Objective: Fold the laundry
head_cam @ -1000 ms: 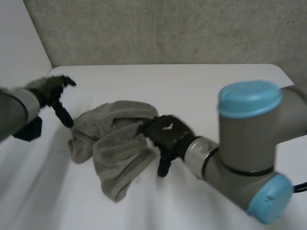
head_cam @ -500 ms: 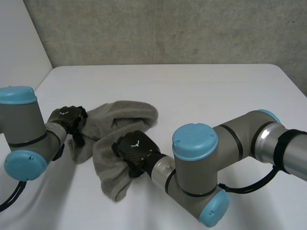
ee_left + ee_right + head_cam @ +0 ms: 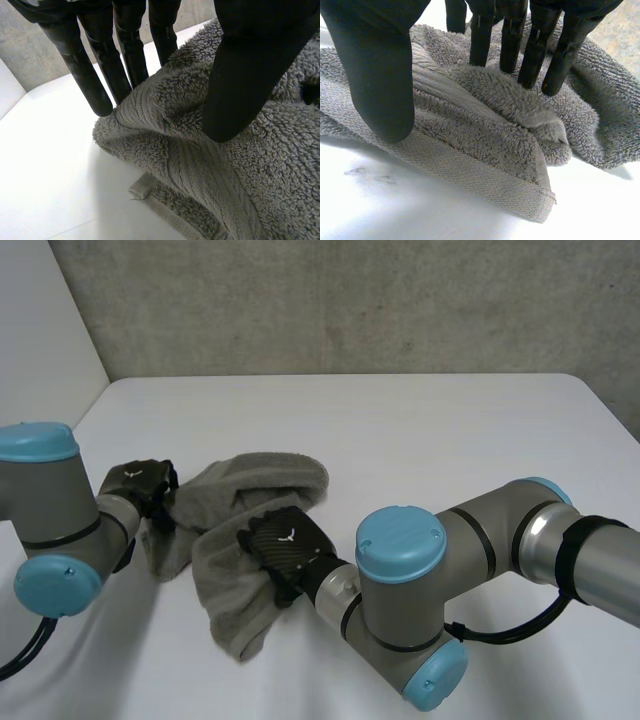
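A crumpled grey towel [image 3: 255, 480] lies on the white table [image 3: 430, 430], left of centre. My left hand [image 3: 140, 485] is at the towel's left edge. In the left wrist view its straight fingers [image 3: 95, 65] stand behind a raised fold of the towel [image 3: 190, 165] and the thumb presses on the near side, so the fold is pinched between them. My right hand [image 3: 285, 548] rests on the towel's middle, on the near fold. In the right wrist view its fingers [image 3: 537, 45] are straight with tips pressing the towel [image 3: 485, 130]; the thumb hangs apart over the hemmed edge.
The right arm's light-blue-capped elbow [image 3: 400, 545] sits low over the table to the right of the towel. The left arm's joints [image 3: 45, 520] stand at the table's left edge. A grey wall runs behind the table.
Both arms swung in and both hands came down onto the towel, the left from up in the air. In the last half second the left thumb closed on a fold; the right hand shifted slightly.
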You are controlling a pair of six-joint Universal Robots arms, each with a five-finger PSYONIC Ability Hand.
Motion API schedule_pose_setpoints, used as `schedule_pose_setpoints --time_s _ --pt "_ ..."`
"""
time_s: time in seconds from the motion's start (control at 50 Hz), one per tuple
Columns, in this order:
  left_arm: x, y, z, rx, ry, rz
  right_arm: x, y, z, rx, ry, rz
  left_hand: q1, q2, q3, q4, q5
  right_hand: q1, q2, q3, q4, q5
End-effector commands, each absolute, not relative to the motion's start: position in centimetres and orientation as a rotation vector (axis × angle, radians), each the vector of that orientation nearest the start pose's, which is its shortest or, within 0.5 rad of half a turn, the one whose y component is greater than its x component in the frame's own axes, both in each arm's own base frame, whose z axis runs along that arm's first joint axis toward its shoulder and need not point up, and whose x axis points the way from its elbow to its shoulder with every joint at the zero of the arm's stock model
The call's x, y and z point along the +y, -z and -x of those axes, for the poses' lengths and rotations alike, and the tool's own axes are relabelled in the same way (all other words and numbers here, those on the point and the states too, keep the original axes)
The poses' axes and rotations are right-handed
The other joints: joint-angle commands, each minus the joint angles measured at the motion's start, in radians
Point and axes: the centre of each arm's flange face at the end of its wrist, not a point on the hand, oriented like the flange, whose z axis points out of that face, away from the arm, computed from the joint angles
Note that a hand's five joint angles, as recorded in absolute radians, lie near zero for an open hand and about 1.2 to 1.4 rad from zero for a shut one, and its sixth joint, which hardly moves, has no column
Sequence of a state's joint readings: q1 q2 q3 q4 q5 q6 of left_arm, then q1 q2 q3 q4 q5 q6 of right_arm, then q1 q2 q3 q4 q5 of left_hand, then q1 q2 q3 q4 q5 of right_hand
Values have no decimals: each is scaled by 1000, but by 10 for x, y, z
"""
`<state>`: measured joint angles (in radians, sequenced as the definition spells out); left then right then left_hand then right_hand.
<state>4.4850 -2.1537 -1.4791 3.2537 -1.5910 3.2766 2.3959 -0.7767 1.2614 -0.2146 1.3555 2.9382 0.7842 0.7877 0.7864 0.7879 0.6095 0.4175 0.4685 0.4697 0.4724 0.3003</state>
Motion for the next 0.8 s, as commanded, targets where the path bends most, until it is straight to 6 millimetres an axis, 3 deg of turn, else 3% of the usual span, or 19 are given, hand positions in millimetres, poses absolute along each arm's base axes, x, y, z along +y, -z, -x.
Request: schedule_pose_setpoints --time_s 0.02,0.04,0.06,0.08,0.18,0.26,0.3,0.32,0.36,0.38,0.4,0.42,0.46,0.48,0.52,0.64,0.7,0.74,0.8 --pt "-334 -148 210 2584 1787 -453 -180 -114 -418 1765 1484 1205 328 324 325 324 328 736 685 684 681 679" --pt "-335 -148 210 2582 1789 -451 -180 -114 -418 1765 1484 1205 432 429 430 429 433 739 688 687 684 682" --pt "-335 -148 210 2582 1789 -451 -181 -115 -419 1755 1495 1199 433 430 431 430 434 976 925 924 922 919" --pt "-334 -151 210 2578 1795 -450 -183 -117 -419 1748 1505 1191 610 607 608 607 610 979 928 927 924 921" --pt "-333 -167 209 2548 1834 -431 -188 -134 -417 1734 1544 1171 612 609 610 608 612 979 928 927 924 921" --pt "-322 -194 206 2543 1843 -426 -195 -151 -408 1748 1571 1149 612 609 610 608 612 979 928 927 924 921" --pt "-316 -205 204 2546 1844 -421 -226 -172 -380 1840 1620 1081 612 609 610 608 612 979 928 927 924 921" --pt "-309 -217 203 2551 1847 -417 -226 -172 -380 1841 1620 1080 612 609 610 608 612 979 928 927 924 921" --pt "-301 -228 203 2554 1849 -424 -257 -208 -344 1915 1705 994 612 609 610 608 612 979 928 927 924 921" --pt "-293 -239 203 2555 1854 -431 -257 -208 -344 1916 1705 994 612 609 610 608 612 979 928 927 924 921" --pt "-293 -239 203 2555 1854 -431 -266 -230 -328 1925 1751 959 612 609 610 608 612 979 928 927 924 921" --pt "-283 -252 203 2550 1869 -439 -266 -230 -327 1925 1752 959 612 609 610 608 612 979 928 927 924 921" --pt "-274 -265 202 2543 1885 -445 -279 -269 -299 1925 1856 900 612 609 610 608 612 979 928 927 924 921" --pt "-265 -274 200 2538 1894 -447 -279 -269 -299 1925 1856 899 612 609 610 608 612 979 928 927 924 921" --pt "-257 -281 200 2537 1908 -448 -287 -298 -281 1890 1958 862 612 609 610 608 612 979 928 927 924 921" --pt "-247 -287 203 2559 1947 -422 -288 -303 -275 1878 1966 862 612 609 610 608 612 979 928 927 924 921" --pt "-240 -272 213 2657 1892 -422 -289 -287 -277 1922 1908 871 612 609 610 608 612 979 928 927 924 921" --pt "-240 -259 219 2711 1834 -436 -291 -263 -278 1998 1819 885 612 609 610 608 612 979 928 927 924 921" --pt "-240 -244 223 2767 1749 -448 -291 -256 -279 2016 1794 889 612 609 610 608 612 979 928 927 924 921"
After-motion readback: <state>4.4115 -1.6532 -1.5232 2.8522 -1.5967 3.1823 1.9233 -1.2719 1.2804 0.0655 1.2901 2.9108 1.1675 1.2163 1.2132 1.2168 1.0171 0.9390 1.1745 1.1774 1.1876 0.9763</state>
